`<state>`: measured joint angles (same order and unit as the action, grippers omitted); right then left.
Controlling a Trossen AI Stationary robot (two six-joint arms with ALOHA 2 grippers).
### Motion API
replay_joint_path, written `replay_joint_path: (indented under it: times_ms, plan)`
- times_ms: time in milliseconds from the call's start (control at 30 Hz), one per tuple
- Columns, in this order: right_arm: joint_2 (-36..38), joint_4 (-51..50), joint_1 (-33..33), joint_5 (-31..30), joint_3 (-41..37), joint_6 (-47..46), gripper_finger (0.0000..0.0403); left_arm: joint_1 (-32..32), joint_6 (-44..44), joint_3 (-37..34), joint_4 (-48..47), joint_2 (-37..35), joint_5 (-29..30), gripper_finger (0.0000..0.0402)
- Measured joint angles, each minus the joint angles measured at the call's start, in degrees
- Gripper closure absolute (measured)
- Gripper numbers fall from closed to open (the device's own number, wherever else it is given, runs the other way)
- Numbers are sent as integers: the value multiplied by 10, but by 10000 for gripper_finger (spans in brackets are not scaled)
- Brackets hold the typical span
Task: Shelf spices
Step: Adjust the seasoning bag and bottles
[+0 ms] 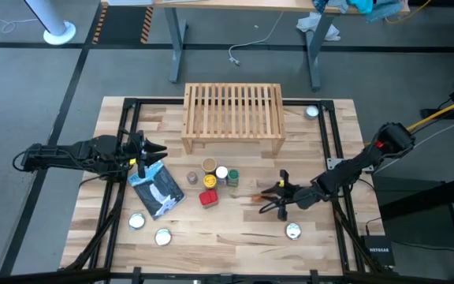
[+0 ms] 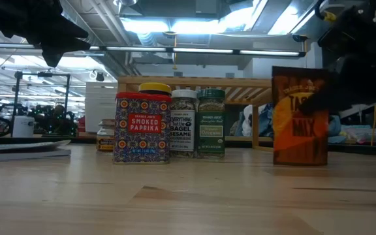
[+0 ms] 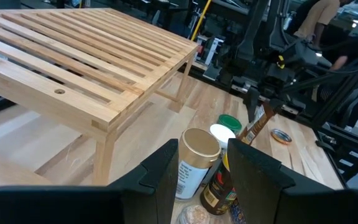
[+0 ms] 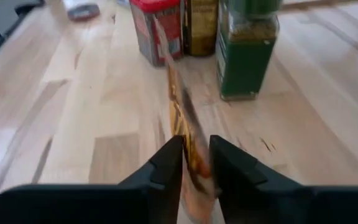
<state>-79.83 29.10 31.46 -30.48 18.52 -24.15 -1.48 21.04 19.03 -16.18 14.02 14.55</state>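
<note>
- right gripper (image 4: 196, 163): jaws clenched on the thin orange spice packet (image 2: 299, 117), standing upright on the wooden tabletop (image 1: 235, 229), right of the jar cluster.
- left gripper (image 1: 158, 149): hovers beside the blue-and-white pouch (image 1: 158, 189), jaws parted, grasping nothing.
- red paprika tin (image 2: 141, 128) and jars stand in front of the slatted light-wood shelf (image 1: 233, 114).

1. The packet (image 4: 188, 149) is blurred between the right gripper (image 4: 196, 163) fingers; its print is partly readable.
2. The right gripper hides the packet's right edge in the low view.
3. The small jar (image 1: 191, 178) is too small to read.
</note>
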Motion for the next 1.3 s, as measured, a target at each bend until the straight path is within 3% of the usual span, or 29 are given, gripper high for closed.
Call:
replay_joint_path:
  times_ms: [200, 367, 1000, 1300]
  plan:
    - [-76, 120, -25, 22, 0, 0, 332, 0, 0, 0, 0, 0, 0, 271]
    - [-137, 208, -62, 80, 15, 2, 336, 0, 0, 0, 0, 0, 0, 271]
    - [-262, 200, -180, 212, 178, 83, 337, 0, 0, 0, 0, 0, 0, 271]
    - [-299, 191, -213, 241, 234, 112, 337, 0, 0, 0, 0, 0, 0, 271]
